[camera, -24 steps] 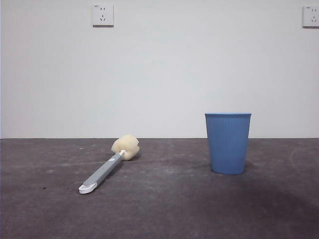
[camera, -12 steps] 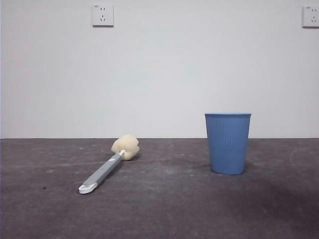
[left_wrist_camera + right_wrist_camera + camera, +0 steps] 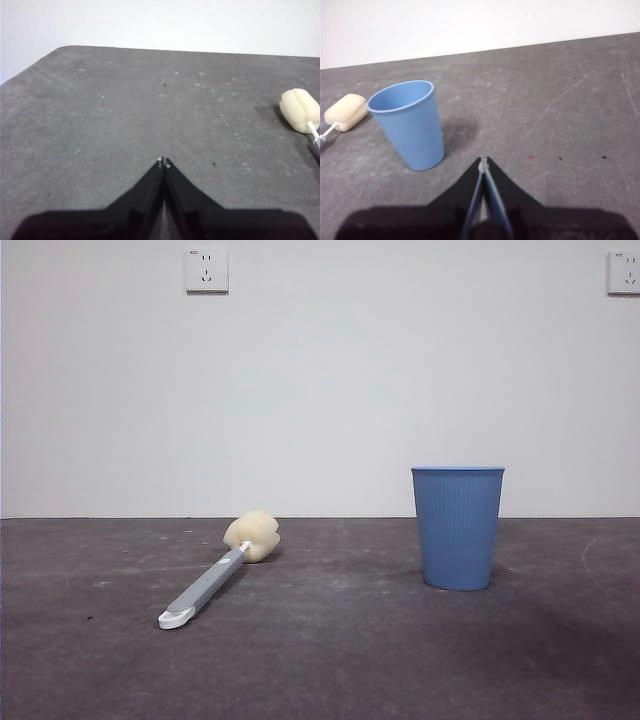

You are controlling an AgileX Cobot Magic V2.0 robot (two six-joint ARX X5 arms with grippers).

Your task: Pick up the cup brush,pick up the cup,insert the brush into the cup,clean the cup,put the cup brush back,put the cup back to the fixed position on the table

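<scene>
Brush (image 3: 215,575) lies flat on table (image 3: 330,660), sponge twd wall; cup (image 3: 458,528) upright; both claws closed, empty.

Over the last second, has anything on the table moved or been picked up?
Nothing visibly changed. The brush lies on the table as before, sponge head toward the wall, and the cup stands upright in the same spot. Neither gripper has entered the front view; the left gripper and right gripper are shut and hold nothing.

Probably lab, bare white wall (image 3: 320,390), wall sockets (image 3: 206,270)
</scene>
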